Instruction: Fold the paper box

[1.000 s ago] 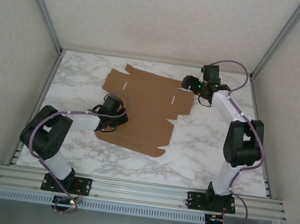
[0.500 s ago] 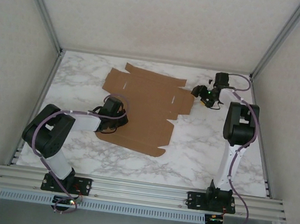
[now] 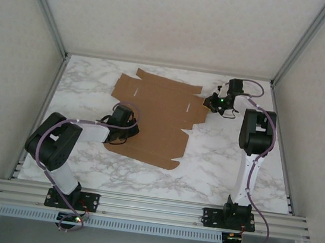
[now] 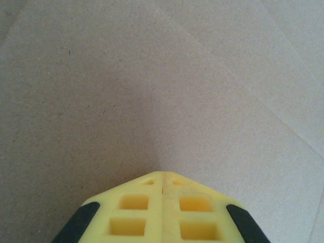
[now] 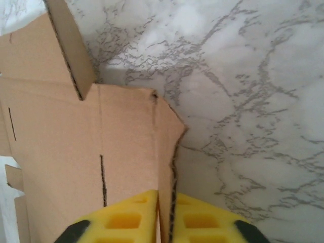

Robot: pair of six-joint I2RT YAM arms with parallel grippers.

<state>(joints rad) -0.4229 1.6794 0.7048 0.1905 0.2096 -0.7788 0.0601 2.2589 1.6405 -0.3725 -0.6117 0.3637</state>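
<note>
Open marble table [image 3: 219, 165] lies near and right of the flat paper box [image 3: 158, 112]; walls [image 3: 12, 78] close three sides.

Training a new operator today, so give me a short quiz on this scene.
1. True or false: the paper box stands fully folded.
2. Which end effector pinches the cardboard's edge? A) left B) right
3. Fill in: the sheet lies on a ___-patterned table.
Key: 1 false, it lies mostly flat; 2 B, the right end effector is shut on the edge; 3 marble.
</note>
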